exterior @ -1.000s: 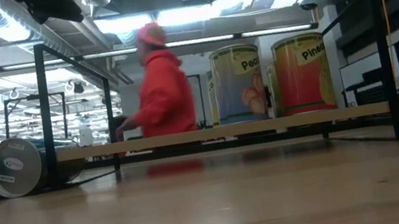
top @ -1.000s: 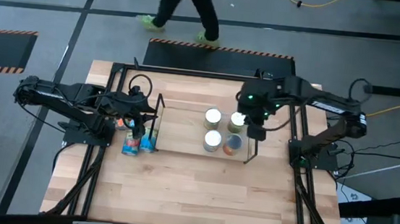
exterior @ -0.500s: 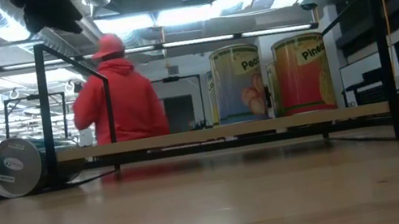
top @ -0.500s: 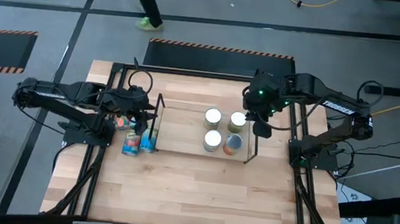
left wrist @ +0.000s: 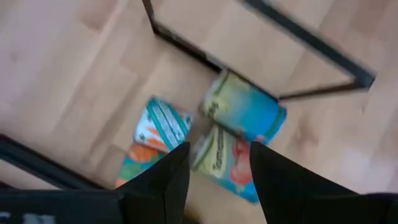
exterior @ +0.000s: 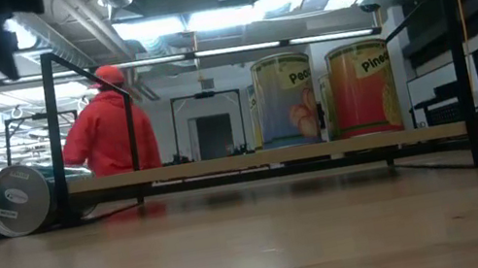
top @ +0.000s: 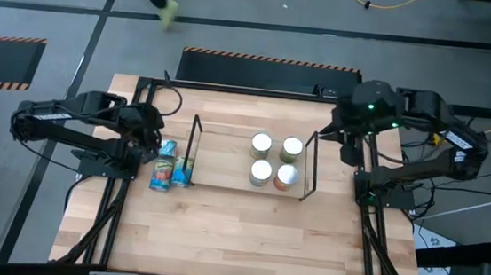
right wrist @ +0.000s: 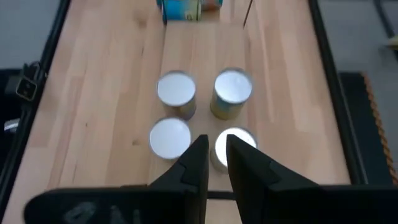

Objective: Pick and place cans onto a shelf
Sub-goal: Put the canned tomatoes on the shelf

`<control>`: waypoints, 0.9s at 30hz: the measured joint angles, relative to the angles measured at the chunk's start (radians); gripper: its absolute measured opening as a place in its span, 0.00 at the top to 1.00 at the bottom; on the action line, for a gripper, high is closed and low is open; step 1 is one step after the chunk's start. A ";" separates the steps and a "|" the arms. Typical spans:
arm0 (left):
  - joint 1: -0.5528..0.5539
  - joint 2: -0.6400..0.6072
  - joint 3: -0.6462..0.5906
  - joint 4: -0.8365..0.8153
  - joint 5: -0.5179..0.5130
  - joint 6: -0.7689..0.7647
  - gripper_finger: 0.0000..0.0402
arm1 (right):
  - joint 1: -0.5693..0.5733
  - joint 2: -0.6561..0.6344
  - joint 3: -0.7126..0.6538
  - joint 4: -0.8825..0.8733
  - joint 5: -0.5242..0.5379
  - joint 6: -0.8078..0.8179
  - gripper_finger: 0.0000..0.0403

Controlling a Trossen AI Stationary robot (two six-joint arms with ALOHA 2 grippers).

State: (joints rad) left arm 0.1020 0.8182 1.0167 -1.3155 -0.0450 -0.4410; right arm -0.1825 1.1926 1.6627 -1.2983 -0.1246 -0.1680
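Four upright cans [top: 275,160] stand on the wire shelf [top: 250,188]; three more [top: 166,164] lie toppled just beside it on the wooden surface [top: 237,235]. These look rigid, smooth and fairly heavy, prone to roll, so I'd grip across the curved side at mid-length. The left gripper [left wrist: 214,163] hovers above them with fingers [left wrist: 168,180] apart and empty, while the right gripper [right wrist: 212,163], fingers nearly together, hangs empty beside the shelf's end.

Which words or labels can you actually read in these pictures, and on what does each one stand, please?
"Peac", cut off: on the yellow-label can standing on the shelf, low view.
"Pine", cut off: on the orange-label can beside it.
Print on the lying cans in the left wrist view: too blurred to read.
Label on the lying can's end, low view: too small to read.
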 joint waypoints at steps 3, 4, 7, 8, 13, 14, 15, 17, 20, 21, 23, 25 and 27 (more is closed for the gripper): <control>0.000 0.001 -0.046 0.012 0.007 0.006 0.61 | 0.000 -0.013 0.000 0.009 0.000 -0.020 0.85; 0.000 0.002 -0.065 0.019 0.007 0.009 0.60 | 0.000 -0.014 0.000 0.009 0.000 -0.027 0.85; 0.000 0.001 -0.133 0.048 0.020 0.009 0.61 | 0.000 -0.013 0.000 0.012 -0.001 -0.043 0.85; 0.000 0.002 -0.157 0.063 0.031 0.010 0.61 | 0.000 -0.012 0.000 0.016 -0.005 -0.049 0.85; 0.000 0.002 -0.275 0.177 0.060 0.025 0.61 | 0.000 -0.011 0.000 0.045 -0.007 -0.082 0.85; 0.000 0.002 -0.295 0.198 0.068 0.026 0.61 | 0.000 -0.011 0.000 0.051 -0.007 -0.086 0.85; 0.000 0.001 -0.315 0.221 0.070 0.026 0.61 | 0.000 -0.011 0.000 0.051 -0.007 -0.088 0.85; 0.000 0.002 -0.352 0.266 0.070 0.026 0.61 | 0.000 -0.011 -0.004 0.054 -0.007 -0.090 0.85; 0.000 0.009 -0.393 0.314 0.070 0.026 0.61 | 0.000 -0.027 -0.073 0.103 -0.018 -0.101 0.85; 0.000 0.009 -0.404 0.323 0.070 0.026 0.61 | 0.000 -0.034 -0.107 0.127 -0.028 -0.102 0.85; 0.000 0.008 -0.421 0.342 0.070 0.024 0.61 | 0.000 -0.055 -0.182 0.188 -0.034 -0.102 0.85; 0.000 0.008 -0.428 0.356 0.069 0.024 0.61 | 0.000 -0.076 -0.249 0.231 -0.035 -0.102 0.85; 0.000 0.008 -0.434 0.361 0.063 0.024 0.61 | 0.000 -0.092 -0.303 0.271 -0.035 -0.100 0.85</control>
State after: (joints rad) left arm 0.1020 0.8261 0.5831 -0.9548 0.0180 -0.4171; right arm -0.1825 1.1008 1.3599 -1.0275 -0.1595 -0.2681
